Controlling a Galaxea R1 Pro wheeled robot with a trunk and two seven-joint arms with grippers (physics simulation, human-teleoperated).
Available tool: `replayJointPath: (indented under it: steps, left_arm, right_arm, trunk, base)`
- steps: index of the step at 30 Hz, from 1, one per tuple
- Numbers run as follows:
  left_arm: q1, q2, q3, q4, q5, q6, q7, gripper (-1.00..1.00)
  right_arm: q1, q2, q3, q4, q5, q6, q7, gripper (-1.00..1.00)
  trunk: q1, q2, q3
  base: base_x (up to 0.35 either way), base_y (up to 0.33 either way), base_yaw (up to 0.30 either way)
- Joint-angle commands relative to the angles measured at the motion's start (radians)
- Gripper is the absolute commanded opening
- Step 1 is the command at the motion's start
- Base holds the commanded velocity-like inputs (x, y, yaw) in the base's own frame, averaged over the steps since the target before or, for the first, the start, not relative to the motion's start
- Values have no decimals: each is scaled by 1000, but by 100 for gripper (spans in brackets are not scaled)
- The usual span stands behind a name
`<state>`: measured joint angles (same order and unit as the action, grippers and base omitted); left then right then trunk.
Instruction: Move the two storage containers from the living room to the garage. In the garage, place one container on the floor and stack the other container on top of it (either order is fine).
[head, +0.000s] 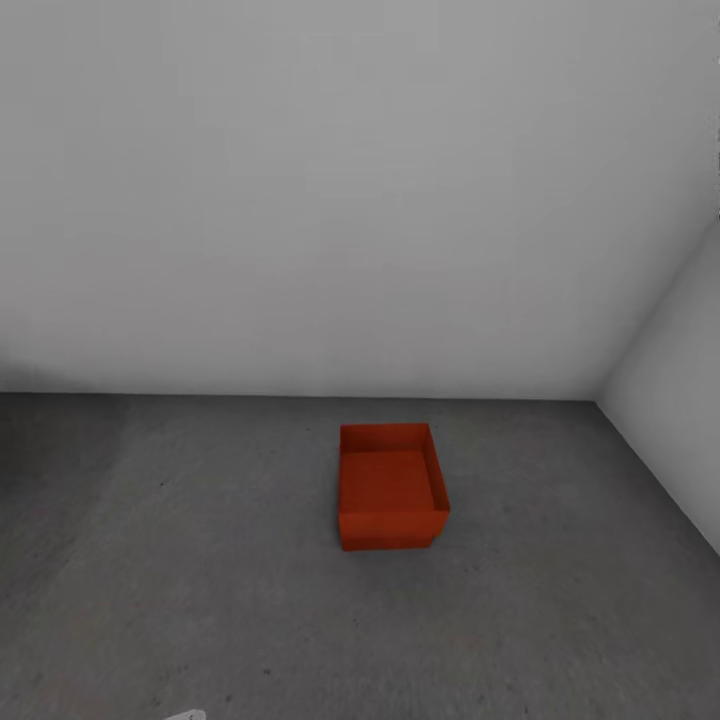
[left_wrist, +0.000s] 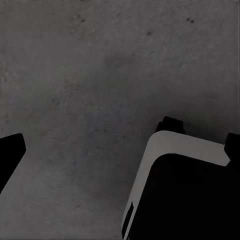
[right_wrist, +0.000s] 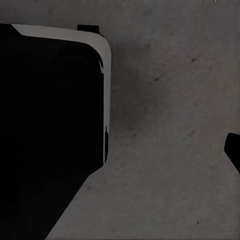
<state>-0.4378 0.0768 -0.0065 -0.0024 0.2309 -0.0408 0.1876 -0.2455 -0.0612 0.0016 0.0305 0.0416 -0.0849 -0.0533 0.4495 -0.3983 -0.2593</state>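
An orange-red rectangular open-topped storage container (head: 390, 487) sits upright on the dark grey mottled concrete floor (head: 180, 560) of the garage, its hollow empty and its flat bottom visible from the head view; it stands near the middle of the floor, a little short of the plain grey-white back wall (head: 350, 200), with a second pale wall (head: 670, 440) meeting that one in a corner off to its right; nothing is stacked on it or touching it. In the left wrist view the same rough concrete (left_wrist: 90, 75) lies below, with a black, white-edged part of the robot's base (left_wrist: 185, 195) beside it and a dark sliver (left_wrist: 9, 155) at the edge of the picture; whether the left tool is spread or pressed together cannot be told. The right wrist view shows concrete (right_wrist: 170, 150) and the black, white-rimmed base (right_wrist: 50, 125) likewise; the right tool's state cannot be told either. The container lies ahead of the robot, well apart from both tools.
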Motion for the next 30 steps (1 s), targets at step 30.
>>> replayJointPath:
  steps: [30]
  left_arm:
    - [-1, 0, -1, 1, 7, -4, 1, 100]
  right_arm:
    - [52, 3, 3, 3, 6, -7, 11, 100]
  trunk:
    - [1, -2, 47]
  base:
    - [0, 0, 0]
